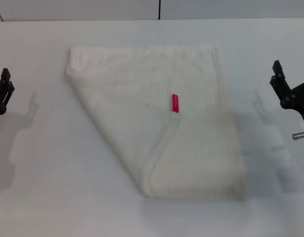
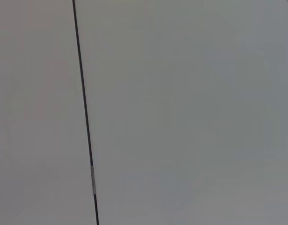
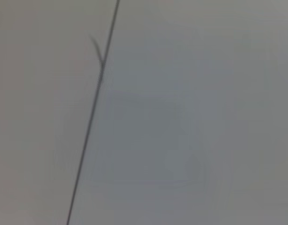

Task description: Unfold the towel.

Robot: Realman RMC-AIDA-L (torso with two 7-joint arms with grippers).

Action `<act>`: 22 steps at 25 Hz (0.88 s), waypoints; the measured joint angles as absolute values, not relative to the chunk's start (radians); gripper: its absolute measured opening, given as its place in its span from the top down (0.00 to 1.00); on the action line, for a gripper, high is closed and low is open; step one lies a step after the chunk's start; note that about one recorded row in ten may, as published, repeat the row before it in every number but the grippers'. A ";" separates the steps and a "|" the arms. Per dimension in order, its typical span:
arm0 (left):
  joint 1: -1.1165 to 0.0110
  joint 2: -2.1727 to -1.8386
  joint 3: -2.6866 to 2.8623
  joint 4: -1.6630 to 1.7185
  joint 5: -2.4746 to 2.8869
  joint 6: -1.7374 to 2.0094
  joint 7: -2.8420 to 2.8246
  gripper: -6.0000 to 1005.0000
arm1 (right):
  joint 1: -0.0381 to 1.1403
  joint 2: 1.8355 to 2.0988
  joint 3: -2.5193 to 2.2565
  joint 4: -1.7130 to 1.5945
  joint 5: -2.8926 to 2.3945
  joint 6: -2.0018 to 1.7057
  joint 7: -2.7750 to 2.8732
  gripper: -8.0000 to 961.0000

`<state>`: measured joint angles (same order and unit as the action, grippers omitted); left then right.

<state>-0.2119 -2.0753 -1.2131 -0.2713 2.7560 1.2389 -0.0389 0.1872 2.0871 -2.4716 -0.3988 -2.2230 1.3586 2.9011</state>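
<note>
Towel folded on table | left gripper, right gripper raised aside, left's state unclear, right open

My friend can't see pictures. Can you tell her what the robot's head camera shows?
A big cream-white towel lies folded on a white table, one flap turned over on a slant, with a small red tag near its middle. The left gripper and right gripper wait at the table's sides, not touching it.

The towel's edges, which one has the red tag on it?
The folded-over flap's diagonal edge on the towel: the red tag sits there mid-cloth, while the outer edges are bare.
</note>
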 joint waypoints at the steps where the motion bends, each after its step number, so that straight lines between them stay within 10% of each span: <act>1: -0.213 -2.075 -1.211 -0.271 2.758 1.233 -0.042 0.23 | 0.188 2.087 -2.472 -0.401 -2.211 1.354 2.918 0.23; 22: -0.217 -2.073 -1.198 -0.312 2.755 1.168 -0.071 0.24 | 0.184 2.069 -2.464 -0.544 -2.176 1.252 2.951 0.23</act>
<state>-0.2166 -2.0733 -1.1978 -0.3116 2.7553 1.1677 -0.0713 0.1836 2.0689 -2.4643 -0.5443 -2.1756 1.2523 2.9514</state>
